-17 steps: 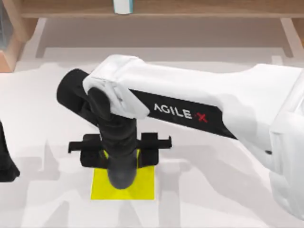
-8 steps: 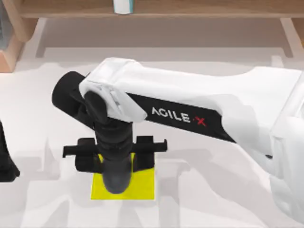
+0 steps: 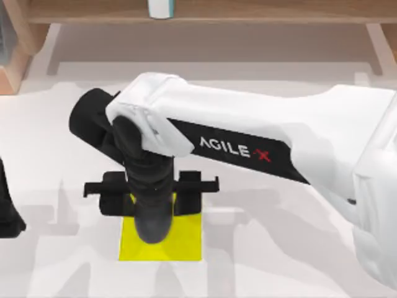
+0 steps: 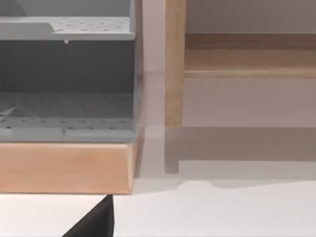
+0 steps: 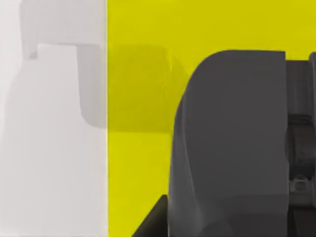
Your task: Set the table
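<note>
The white table [image 3: 279, 248] spreads across the top view, with a small yellow square mat [image 3: 186, 242] lying near its front. My right arm reaches in from the right, and its black right gripper [image 3: 152, 226] points straight down over the mat's left half. In the right wrist view a dark grey computer mouse [image 5: 227, 138] hangs close above the yellow mat [image 5: 138, 187], with the white table [image 5: 49, 148] beside it. My left gripper [image 3: 7, 214] is parked at the table's left edge.
A light-brown wooden shelf [image 3: 248, 12] runs along the back, with a small white and blue object [image 3: 160, 7] on it. The left wrist view faces a grey perforated rack [image 4: 64, 74] on a wooden base [image 4: 64, 168] and a shelf leg [image 4: 174, 64].
My right gripper has shifted slightly to the left over the yellow mat. The left arm has stayed where it was.
</note>
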You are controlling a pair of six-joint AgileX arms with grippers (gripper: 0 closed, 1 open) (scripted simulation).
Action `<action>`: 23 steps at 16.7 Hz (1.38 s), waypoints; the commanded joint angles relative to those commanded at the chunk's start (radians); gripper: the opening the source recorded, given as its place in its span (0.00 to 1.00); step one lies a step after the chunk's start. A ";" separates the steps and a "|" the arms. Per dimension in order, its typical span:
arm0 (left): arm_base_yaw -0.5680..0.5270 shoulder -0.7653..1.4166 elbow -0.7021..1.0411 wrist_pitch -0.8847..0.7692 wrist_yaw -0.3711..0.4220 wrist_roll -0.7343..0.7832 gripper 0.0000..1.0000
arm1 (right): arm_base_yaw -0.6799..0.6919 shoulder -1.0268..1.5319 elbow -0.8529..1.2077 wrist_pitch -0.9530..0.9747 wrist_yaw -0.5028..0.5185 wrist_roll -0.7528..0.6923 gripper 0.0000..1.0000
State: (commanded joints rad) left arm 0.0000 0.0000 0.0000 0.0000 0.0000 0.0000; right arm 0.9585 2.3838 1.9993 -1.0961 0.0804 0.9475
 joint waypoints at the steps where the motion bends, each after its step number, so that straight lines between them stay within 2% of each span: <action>1: 0.000 0.000 0.000 0.000 0.000 0.000 1.00 | -0.003 0.008 -0.007 0.001 0.006 0.002 0.00; 6: 0.000 0.000 0.000 0.000 0.000 0.000 1.00 | -0.005 0.018 -0.016 0.002 0.010 0.003 0.00; 19: 0.000 0.000 0.000 0.000 0.000 0.000 1.00 | -0.005 0.018 -0.016 0.002 0.010 0.003 0.98; 23: 0.000 0.000 0.000 0.000 0.000 0.000 1.00 | -0.005 0.018 -0.016 0.002 0.010 0.003 1.00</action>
State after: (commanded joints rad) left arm 0.0000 0.0000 0.0000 0.0000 0.0000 0.0000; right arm 0.9538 2.4018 1.9835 -1.0945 0.0904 0.9506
